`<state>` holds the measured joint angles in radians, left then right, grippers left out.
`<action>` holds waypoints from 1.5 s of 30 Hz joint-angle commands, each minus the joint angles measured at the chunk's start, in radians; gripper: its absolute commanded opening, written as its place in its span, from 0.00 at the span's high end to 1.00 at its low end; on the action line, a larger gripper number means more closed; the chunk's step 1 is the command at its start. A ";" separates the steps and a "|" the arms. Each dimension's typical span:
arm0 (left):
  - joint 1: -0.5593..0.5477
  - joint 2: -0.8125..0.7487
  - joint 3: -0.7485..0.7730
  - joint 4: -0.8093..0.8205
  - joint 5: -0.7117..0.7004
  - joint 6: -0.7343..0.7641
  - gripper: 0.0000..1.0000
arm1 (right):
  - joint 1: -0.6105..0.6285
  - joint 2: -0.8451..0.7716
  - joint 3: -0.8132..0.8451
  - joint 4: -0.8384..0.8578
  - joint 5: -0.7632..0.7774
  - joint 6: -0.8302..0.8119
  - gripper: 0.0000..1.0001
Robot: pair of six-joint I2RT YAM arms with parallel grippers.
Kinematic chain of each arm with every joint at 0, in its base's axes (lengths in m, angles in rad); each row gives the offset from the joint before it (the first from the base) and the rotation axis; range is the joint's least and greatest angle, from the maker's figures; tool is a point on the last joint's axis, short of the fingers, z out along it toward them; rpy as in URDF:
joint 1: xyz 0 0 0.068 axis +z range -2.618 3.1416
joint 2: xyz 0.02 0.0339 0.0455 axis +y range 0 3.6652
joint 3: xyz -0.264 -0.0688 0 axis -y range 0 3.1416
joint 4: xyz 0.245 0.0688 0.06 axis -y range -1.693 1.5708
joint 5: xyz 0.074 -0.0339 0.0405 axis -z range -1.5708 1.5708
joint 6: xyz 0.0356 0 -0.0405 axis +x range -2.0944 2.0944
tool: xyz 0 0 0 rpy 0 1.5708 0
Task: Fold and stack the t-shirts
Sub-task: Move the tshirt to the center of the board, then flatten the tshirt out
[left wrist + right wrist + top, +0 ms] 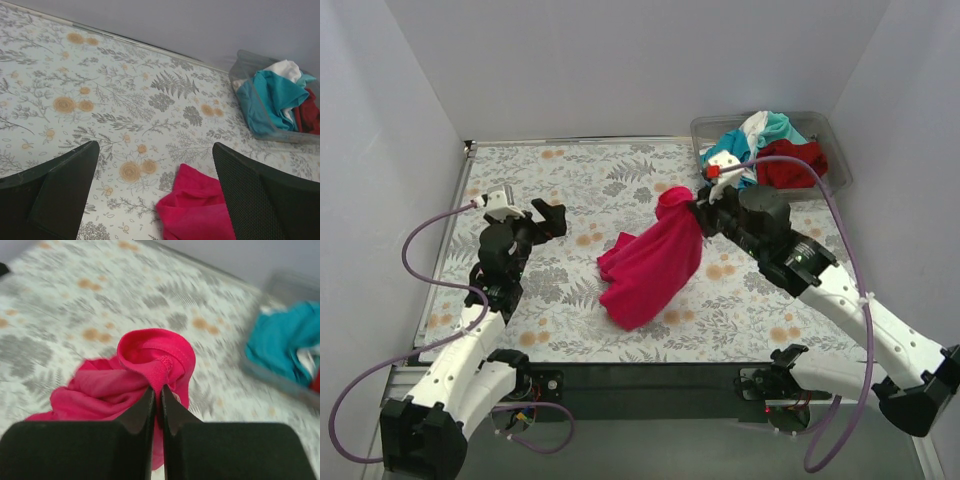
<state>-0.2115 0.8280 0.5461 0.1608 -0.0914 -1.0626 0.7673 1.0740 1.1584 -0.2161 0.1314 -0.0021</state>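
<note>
The magenta-pink t-shirt [655, 260] hangs bunched from my right gripper [695, 205], its lower part trailing on the table's middle. In the right wrist view the gripper [156, 390] is shut on a collar seam of the pink shirt [150, 360]. My left gripper [548, 215] is open and empty at the table's left; in its wrist view the pink shirt [197, 210] lies ahead between its fingers [260, 195]. The teal shirt [780, 128], white shirt [753, 125] and dark red shirt [792, 163] lie crumpled in the bin; the teal shirt [272, 95] also shows in the left wrist view.
A clear plastic bin [830, 135] stands at the table's back right corner and holds the other shirts. The table wears a floral cloth [580, 180]. Grey walls close in the back and both sides.
</note>
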 commanded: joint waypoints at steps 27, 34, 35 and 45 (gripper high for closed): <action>-0.284 0.585 0.169 -0.076 0.028 -0.101 0.20 | -0.267 -0.013 -0.339 0.003 0.255 0.217 0.06; -0.284 0.576 0.069 -0.038 0.146 -0.178 0.21 | -0.292 0.027 -0.344 0.029 0.221 0.221 0.05; -0.284 0.582 0.066 -0.027 0.162 -0.181 0.21 | -0.293 0.036 -0.344 0.032 0.217 0.221 0.05; -0.284 0.640 0.058 0.071 0.188 -0.191 0.39 | -0.313 0.090 -0.348 0.057 0.205 0.223 0.06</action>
<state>-0.4931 1.4670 0.6102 0.1822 0.0837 -1.2449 0.4644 1.1664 0.8116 -0.2058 0.3397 0.2111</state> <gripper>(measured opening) 0.633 0.938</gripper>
